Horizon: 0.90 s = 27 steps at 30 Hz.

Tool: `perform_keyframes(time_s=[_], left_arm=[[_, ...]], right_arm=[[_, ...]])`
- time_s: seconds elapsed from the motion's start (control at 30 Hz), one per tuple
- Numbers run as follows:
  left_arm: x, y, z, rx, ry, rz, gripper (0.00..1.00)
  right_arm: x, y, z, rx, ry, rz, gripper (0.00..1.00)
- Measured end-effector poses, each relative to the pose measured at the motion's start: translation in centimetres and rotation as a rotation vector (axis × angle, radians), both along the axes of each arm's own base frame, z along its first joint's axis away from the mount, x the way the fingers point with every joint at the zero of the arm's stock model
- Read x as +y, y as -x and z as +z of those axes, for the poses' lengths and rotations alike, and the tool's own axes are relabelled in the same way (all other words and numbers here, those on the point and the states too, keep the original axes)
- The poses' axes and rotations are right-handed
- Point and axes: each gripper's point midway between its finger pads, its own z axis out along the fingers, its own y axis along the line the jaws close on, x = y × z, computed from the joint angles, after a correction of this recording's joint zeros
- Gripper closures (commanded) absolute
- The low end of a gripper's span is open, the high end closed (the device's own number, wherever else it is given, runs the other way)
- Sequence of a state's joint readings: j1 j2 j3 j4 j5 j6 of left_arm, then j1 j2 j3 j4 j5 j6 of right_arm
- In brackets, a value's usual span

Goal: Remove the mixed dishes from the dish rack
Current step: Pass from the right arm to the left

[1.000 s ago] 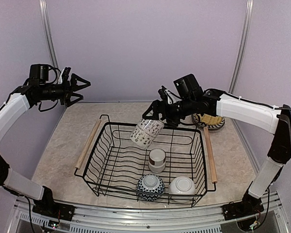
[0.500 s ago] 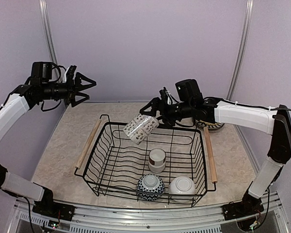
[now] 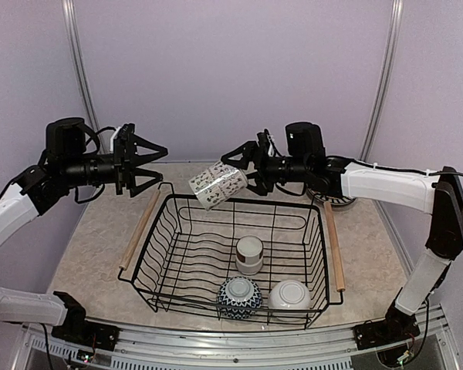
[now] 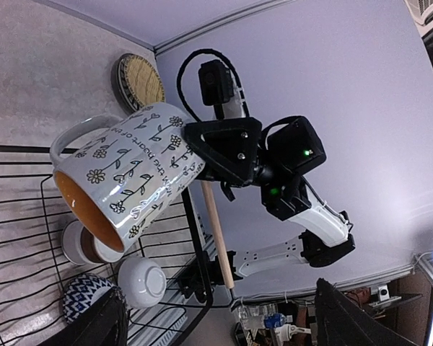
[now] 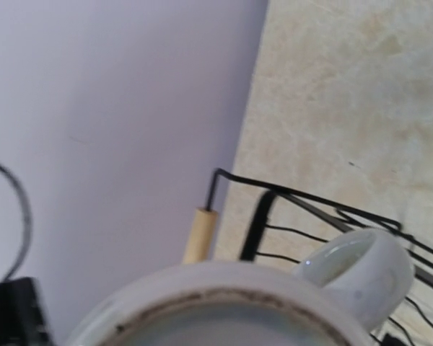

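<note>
We are clamping the tall patterned cup [image 3: 216, 185] sideways in the right gripper [image 3: 243, 168]. Our left gripper [image 3: 163, 168] is facing it, jaws apart.

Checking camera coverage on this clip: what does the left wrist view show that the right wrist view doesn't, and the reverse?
Only left wrist: the flowered side and orange inside of the tall patterned cup, the right end effector clamping its base, the white cup with brown band, blue-patterned bowl, white bowl and round woven yellow mat. Only right wrist: the cup's underside, close up. Both: the cup's handle, dish rack wires and table.
</note>
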<state>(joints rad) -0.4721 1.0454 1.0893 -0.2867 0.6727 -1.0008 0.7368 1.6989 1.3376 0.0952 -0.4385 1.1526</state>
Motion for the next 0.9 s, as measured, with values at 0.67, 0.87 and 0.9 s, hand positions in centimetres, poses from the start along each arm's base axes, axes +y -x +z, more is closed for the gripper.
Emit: perform_keyframes(time_s=[0.67,0.87,0.9], left_arm=[[-6.7,-4.4,-4.7,0.103,0.071,-0.030,0.51],[-7.8,-4.8,-4.2,0.066,0.098,-0.038,0.68],[-7.9,-4.9,-4.1,0.058,0.102,-0.038,0.70]], right_arm=[[0.7,0.1,3.8,-0.046,-0.169,0.021,1.00],[0.6,0.2,3.7,-0.042,-0.206,0.021,1.00],[0.6,0.2,3.5,-0.037,-0.211,0.021,1.00]])
